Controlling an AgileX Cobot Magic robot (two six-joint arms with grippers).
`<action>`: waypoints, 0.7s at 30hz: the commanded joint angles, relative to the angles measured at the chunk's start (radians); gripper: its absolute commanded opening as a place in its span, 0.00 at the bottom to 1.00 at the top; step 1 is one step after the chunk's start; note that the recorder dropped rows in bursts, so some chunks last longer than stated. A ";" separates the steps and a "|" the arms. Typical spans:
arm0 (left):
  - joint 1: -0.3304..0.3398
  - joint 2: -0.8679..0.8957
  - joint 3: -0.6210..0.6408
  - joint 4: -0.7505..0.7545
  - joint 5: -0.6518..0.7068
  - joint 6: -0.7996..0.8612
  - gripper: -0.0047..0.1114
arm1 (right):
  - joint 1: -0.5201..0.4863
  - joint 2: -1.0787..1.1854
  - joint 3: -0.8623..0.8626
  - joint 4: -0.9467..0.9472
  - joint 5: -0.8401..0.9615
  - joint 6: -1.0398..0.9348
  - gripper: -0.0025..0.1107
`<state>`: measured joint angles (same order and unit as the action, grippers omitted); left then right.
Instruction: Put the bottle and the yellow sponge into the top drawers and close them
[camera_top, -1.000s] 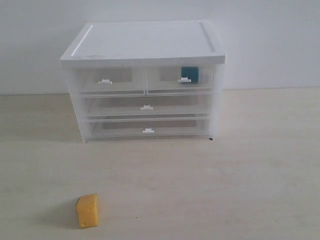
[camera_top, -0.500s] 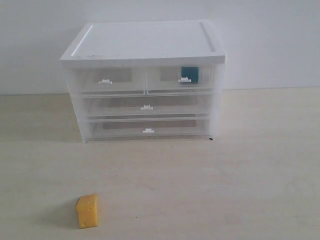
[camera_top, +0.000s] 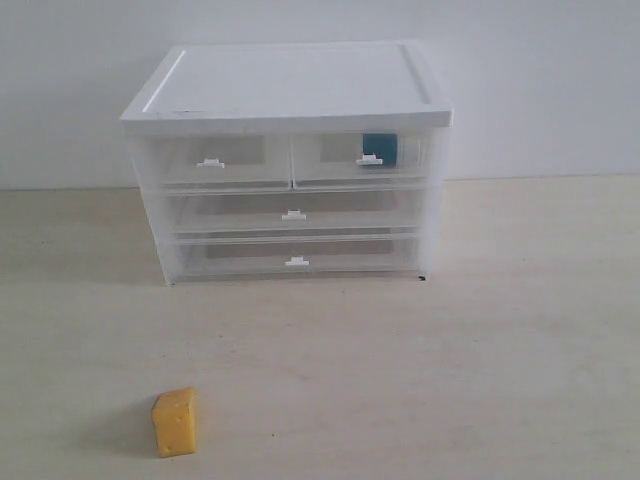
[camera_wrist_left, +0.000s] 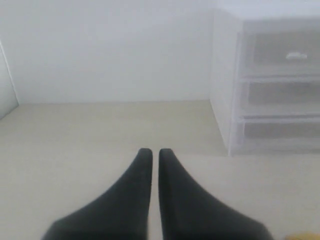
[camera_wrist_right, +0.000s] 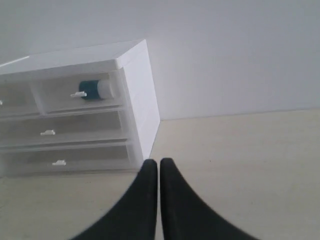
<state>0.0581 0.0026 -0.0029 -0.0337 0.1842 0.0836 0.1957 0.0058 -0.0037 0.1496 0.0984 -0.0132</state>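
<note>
Bottle (camera_top: 380, 148) blurred behind the translucent front of the closed right top drawer (camera_top: 345, 160); yellow sponge (camera_top: 175, 422) on near-left bench (camera_top: 450, 350); left fingers (camera_wrist_left: 141, 167) and right fingers (camera_wrist_right: 148, 175) clenched empty, bases cut off.

Soft, even, bright light. Faint shadow left of yellow sponge (camera_top: 174, 422). Wrist views blurred; cabinet (camera_wrist_left: 224, 75) washed out.

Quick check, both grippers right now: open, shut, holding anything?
Left black two-finger gripper: closed, holding nothing.
Right black two-finger gripper: closed, holding nothing.
</note>
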 joint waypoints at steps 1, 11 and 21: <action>0.002 -0.003 0.003 -0.130 -0.210 -0.084 0.08 | 0.026 -0.006 0.004 -0.002 0.019 0.005 0.02; 0.002 -0.003 0.003 -0.207 -0.490 -0.449 0.08 | 0.026 -0.006 0.004 -0.002 0.019 0.005 0.02; 0.002 0.144 -0.130 0.331 -0.851 -0.881 0.08 | 0.026 -0.006 0.004 -0.002 0.019 0.005 0.02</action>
<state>0.0581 0.0621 -0.0823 0.1415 -0.5537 -0.6793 0.2191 0.0058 0.0005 0.1496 0.1176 -0.0111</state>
